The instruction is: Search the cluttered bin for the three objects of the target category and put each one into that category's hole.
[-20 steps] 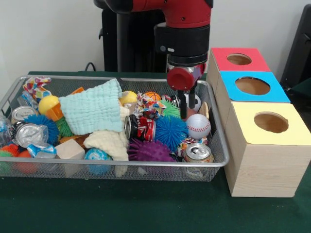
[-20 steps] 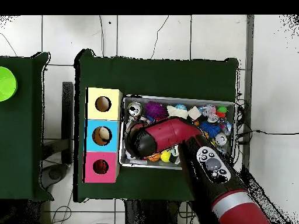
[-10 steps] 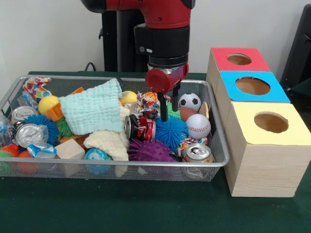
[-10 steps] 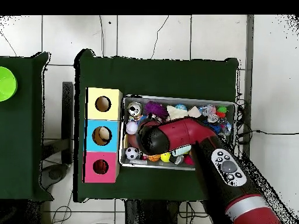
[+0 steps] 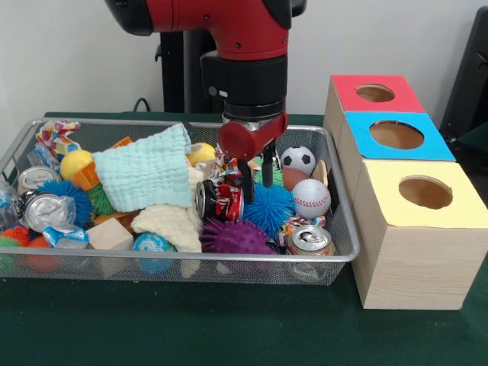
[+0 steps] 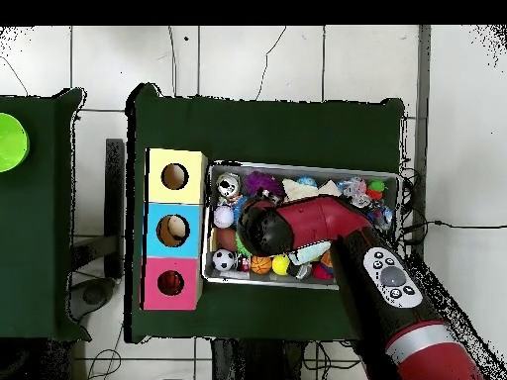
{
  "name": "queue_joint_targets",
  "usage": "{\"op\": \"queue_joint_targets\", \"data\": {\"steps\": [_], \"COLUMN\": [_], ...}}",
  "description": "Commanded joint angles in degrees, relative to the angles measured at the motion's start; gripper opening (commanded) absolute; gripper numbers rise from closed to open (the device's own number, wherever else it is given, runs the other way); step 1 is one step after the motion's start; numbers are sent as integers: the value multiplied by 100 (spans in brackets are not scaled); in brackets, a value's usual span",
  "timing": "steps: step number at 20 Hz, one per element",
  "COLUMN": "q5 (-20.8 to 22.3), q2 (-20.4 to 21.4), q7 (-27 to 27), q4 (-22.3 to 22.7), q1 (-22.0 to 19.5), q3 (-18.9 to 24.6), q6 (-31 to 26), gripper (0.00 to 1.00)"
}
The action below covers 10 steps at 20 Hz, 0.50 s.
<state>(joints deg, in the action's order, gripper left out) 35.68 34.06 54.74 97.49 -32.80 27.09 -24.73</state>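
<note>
Front view, near to far. A green table point(image 5: 229, 328) carries a wire bin point(image 5: 191, 263) and, at its 3 o'clock side, a row of three wooden boxes. Along the bin's near rim lie a drink can point(image 5: 309, 241), a purple spiky ball point(image 5: 232, 236), a wooden block point(image 5: 110, 234) and a crushed can point(image 5: 46, 210). Behind these sit a baseball point(image 5: 311, 198), a blue spiky ball point(image 5: 268, 207) and a crushed red can; a pale green cloth point(image 5: 149, 169) is draped over the clutter at the bin's 9 o'clock half. A soccer ball point(image 5: 298, 160) rests toward the far rim at 2 o'clock, just beside the baseball, and a small basketball point(image 6: 261, 264) shows in the overhead view near it.

The gripper point(image 5: 256, 171) hangs over the middle of the bin, above the crushed red can and the blue spiky ball, its two dark fingers point(image 5: 245, 171) spread apart with nothing between them. The red arm point(image 6: 327, 223) crosses the bin in the overhead view.

The boxes run from the nearest, with a yellow top point(image 5: 424, 194), to a blue top point(image 5: 396, 136), to the farthest with a red top point(image 5: 375, 93); each has a round hole.
</note>
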Motion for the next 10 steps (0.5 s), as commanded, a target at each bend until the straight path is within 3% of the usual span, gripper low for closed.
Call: {"op": "queue_joint_targets", "data": {"steps": [1, 10], "q5": [241, 192], "q2": [-355, -477], "q7": [244, 267], "q4": [-224, -218], "q1": [-3, 45], "q3": [-99, -287], "q6": [-174, -483], "gripper": [100, 100]}}
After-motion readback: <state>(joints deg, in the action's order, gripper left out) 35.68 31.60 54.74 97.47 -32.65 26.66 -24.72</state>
